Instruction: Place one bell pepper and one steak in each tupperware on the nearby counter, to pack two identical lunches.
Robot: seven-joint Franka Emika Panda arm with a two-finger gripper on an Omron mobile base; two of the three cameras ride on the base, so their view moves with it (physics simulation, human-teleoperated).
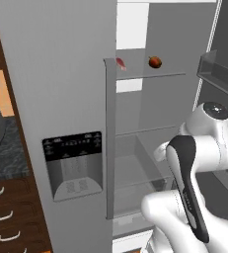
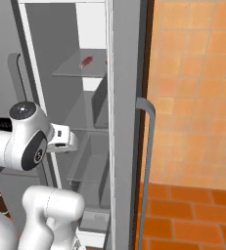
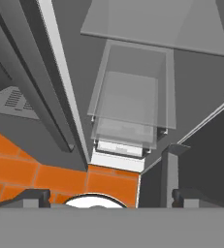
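The robot is standing in front of the open fridge (image 1: 150, 123), and I judge that the task is at its very beginning: the first item is not yet picked, so the step in hand is reaching into the fridge for food. One bell pepper (image 1: 155, 62) is lying on the upper glass shelf (image 1: 155, 75), and one steak (image 1: 121, 63) is lying on the same shelf, near the pepper but apart from it, partly hidden behind the edge of the closed left door (image 1: 61, 99). In the right base view the steak (image 2: 86, 61) is showing as a small red piece on that shelf. A corner of the counter (image 1: 4, 153) is showing at the far left, beside the fridge; I cannot see any tupperware there. The arm is folded, with its elbow high, and the hand is pointing down toward the lower drawers (image 3: 130, 97) and the orange floor (image 3: 50, 179). The gripper (image 3: 104, 196) is empty; its two tips are standing well apart, so the hand is spread. The next move, as I judge, is calling for lifting the hand up to the upper shelf and turning it toward the pepper or the steak, while avoiding the shelf edge.
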